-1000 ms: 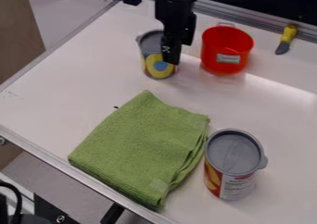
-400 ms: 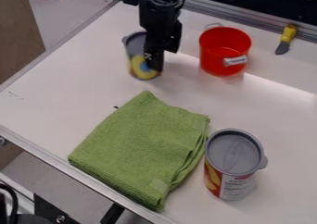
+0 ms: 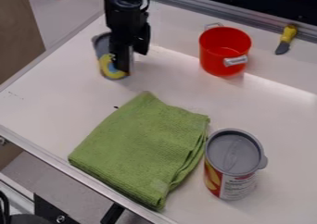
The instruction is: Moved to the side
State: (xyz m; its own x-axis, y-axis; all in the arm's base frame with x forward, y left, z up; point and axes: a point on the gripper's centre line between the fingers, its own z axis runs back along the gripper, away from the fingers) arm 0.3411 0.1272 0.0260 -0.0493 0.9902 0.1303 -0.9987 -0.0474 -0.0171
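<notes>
My pincer (image 3: pixel 129 61) is down at the can (image 3: pixel 106 55), toward the upper left of the table (image 3: pixel 37 94), with its black length crossing the can's right side. Whether I have the can clamped or am only leaning on its flank, I cannot tell from here. The can stands roughly upright near the table's left edge, well apart from the pot (image 3: pixel 223 51) and beyond the cloth (image 3: pixel 143 149). The task names no object, but I take the can for the one to be put aside, and I judge it still on its way. It looks stiff-walled and smooth, probably light for its size, so it should slide easily but could slip or tip if I press high. The wall might dent under a hard squeeze. For a lift I would take it across the body, below the rim, level and no firmer than needed; for a push, low down, near the base. Too much travel could carry it over the edge. Next, I would keep moving it further left, toward the table's edge.
</notes>
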